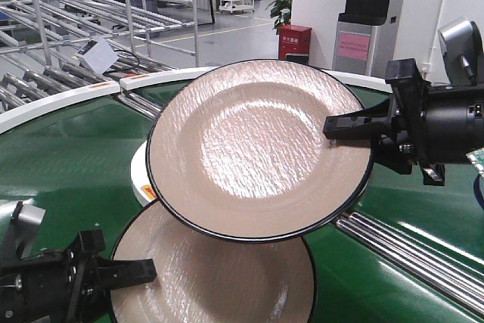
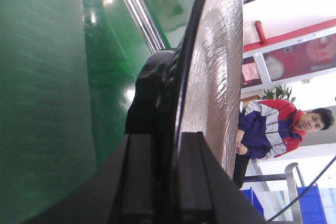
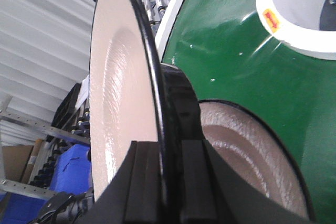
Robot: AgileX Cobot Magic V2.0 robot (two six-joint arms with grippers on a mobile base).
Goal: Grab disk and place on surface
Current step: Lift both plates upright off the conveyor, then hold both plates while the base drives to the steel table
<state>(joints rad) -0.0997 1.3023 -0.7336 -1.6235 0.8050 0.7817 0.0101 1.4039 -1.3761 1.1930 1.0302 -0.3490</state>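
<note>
Two disks in play, both cream with a thin black rim and a rippled face.

Upper disk (image 1: 257, 149): held clear above the green belt (image 1: 68, 164), tilted with its face towards me. Right gripper (image 1: 336, 128) has it by the right rim, jaws clamped over the edge. The right wrist view shows the rim pinched between the two black fingers.

Lower disk (image 1: 219, 277): lower over the belt, at the near side. Its far edge is hidden under the upper disk. Left gripper (image 1: 144, 270) reaches in at its left rim. The left wrist view has the disk edge-on with the rim seated between the jaws, so they are closed on it. Whether this disk touches the belt, cannot tell.

White hub (image 1: 140, 175) sits inside the belt's curve, half hidden behind both disks (orange sticker on its edge). Steel rollers (image 1: 408, 243) run along the belt, right of the disks.

A man in a red, white and blue jacket (image 2: 273, 127) stands beyond the belt, seen past the lower disk.
</note>
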